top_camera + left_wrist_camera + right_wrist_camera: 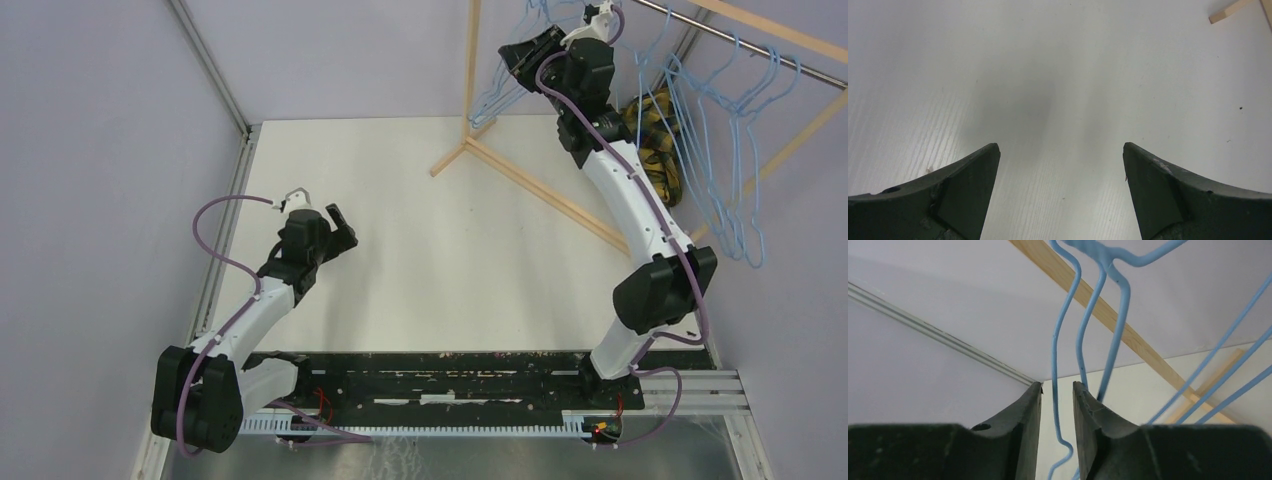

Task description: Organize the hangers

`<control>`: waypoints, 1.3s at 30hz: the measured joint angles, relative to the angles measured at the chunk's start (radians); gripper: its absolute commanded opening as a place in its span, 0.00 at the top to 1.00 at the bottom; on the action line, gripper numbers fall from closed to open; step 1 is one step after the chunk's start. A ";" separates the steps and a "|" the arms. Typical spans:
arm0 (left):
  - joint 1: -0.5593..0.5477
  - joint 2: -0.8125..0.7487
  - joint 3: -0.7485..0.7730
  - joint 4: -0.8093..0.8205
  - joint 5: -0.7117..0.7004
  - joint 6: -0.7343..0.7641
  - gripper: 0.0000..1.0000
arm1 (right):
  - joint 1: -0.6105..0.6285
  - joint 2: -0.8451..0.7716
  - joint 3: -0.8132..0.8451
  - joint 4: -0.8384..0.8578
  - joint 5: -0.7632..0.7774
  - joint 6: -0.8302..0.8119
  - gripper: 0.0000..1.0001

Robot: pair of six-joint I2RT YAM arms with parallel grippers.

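Half done at most, judging from overhead: shows one batch of hangers hooked along the metal rail, plus a second cluster dangling by the wooden rack post, next to the raised right gripper. Looks down, from the left wrist, past the left gripper, spread wide and holding nothing, onto the white table. Shows, from the right wrist, jaws narrowed around one hanger wire, slim gap either side, no visible pinch; probably leaves that cluster to rehang.

Blue hanger inside claw (narrow gap)
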 measured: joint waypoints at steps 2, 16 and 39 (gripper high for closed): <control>0.000 0.001 0.000 0.000 0.005 0.000 0.01 | 0.000 -0.008 -0.008 0.000 -0.003 -0.004 0.19; 0.000 0.021 0.000 -0.008 -0.016 0.000 0.01 | 0.103 -0.200 -0.079 -0.128 0.004 -0.245 0.00; -0.013 0.084 0.008 -0.009 -0.060 0.002 0.00 | 0.449 -0.496 -0.880 -0.227 0.156 -0.516 0.00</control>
